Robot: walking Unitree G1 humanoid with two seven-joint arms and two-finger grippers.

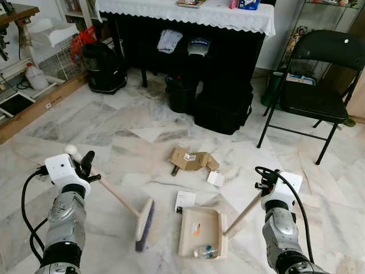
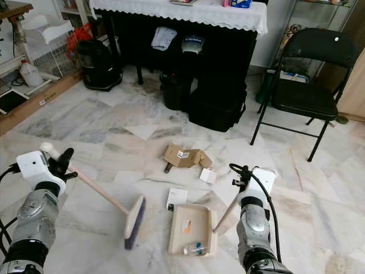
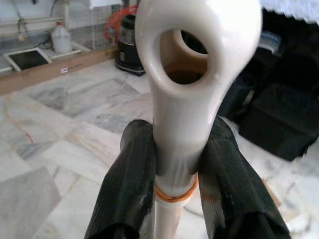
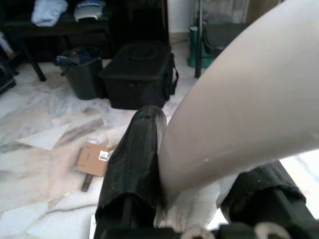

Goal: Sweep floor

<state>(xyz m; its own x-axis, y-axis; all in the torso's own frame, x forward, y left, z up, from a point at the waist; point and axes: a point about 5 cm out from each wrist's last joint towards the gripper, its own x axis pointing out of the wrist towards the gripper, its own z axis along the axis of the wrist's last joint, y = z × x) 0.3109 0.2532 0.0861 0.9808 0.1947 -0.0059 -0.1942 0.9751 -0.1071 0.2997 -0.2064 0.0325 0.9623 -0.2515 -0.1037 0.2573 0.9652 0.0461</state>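
My left gripper (image 1: 86, 164) is shut on the cream handle of a hand brush (image 1: 144, 224), whose purple-bristled head rests on the marble floor at the lower middle. The wrist view shows its fingers (image 3: 134, 169) clamped just below the handle's hanging loop (image 3: 192, 59). At the lower right, my right gripper (image 1: 263, 185) is shut on the long handle (image 4: 249, 99) of a beige dustpan (image 1: 191, 220), which lies flat on the floor beside the brush. A small clear plastic piece (image 1: 205, 251) lies inside the pan. Litter lies beyond: crumpled cardboard (image 1: 191, 160), a white scrap (image 1: 215, 178) and a white card (image 1: 185, 200).
A black folding chair (image 1: 319, 85) stands at the right. Ahead is a table with a white cloth (image 1: 188, 14), and under it a black case (image 1: 222, 108) and a dark bin (image 1: 181, 91). A black appliance (image 1: 104, 68), a jug (image 1: 35, 77) and a wooden board (image 1: 40, 105) line the left.
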